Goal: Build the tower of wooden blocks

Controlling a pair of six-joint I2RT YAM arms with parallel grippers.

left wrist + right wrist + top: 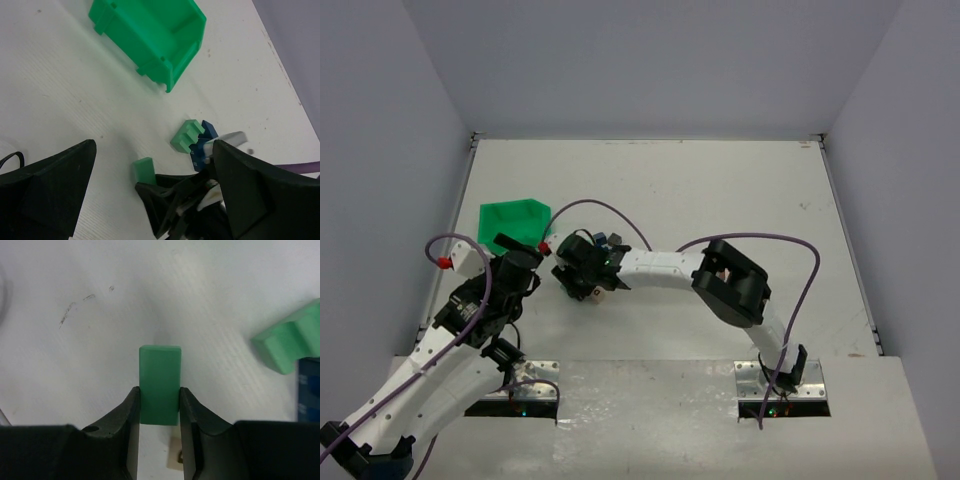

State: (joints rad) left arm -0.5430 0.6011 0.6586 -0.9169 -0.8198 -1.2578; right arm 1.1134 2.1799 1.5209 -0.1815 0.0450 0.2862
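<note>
- Right wrist view: right jaws are closed on the flat green block [160, 382], clamped across its narrow sides. The long axis points forward and the end stays exposed, which should make aiming the placement easier.
- Block looks to be off the tabletop [200, 285], moving with the right jaws.
- Wood block tower [200, 150] is barely a start. The notched green block [186, 137] and blue block [207, 131] touch each other on the tabletop, just beside the gripped piece. Can't tell if either is stacked on the other.
- Left jaws are wide open and hold nothing. They hover near the cluster, probably parked to leave the right arm room.
- Green bin [150, 35] sits apart, further back; likely the parts source.
</note>
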